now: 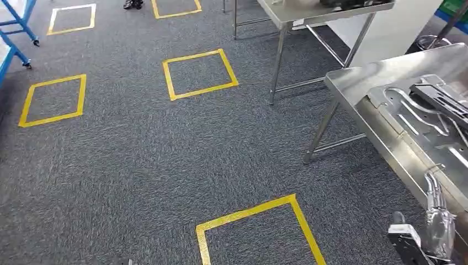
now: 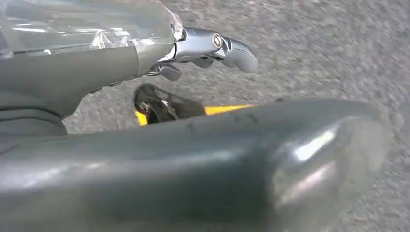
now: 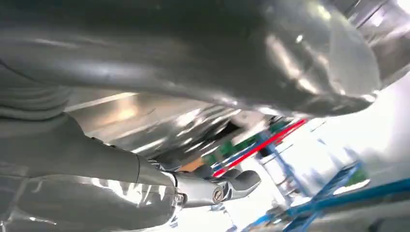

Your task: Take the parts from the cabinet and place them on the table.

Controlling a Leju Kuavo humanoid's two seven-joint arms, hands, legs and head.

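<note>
My empty right hand is at the lower right of the head view, beside the near steel table (image 1: 381,70). In the right wrist view nothing is held between the thick thumb (image 3: 251,53) and the fingers (image 3: 232,186). On the table lie a grey stamped plate (image 1: 411,115) and a darker part (image 1: 444,98). My left hand (image 2: 96,63) hangs over the carpet, its fingers (image 2: 227,47) stretched out apart from the thumb (image 2: 232,159), with nothing in it.
Grey carpet carries yellow taped squares (image 1: 200,74), one close in front (image 1: 259,229). A second steel table (image 1: 309,14) stands further back, its legs (image 1: 277,66) near the path. A blue wheeled frame (image 1: 19,41) is at far left. A person's shoes (image 1: 132,4) are at the far edge.
</note>
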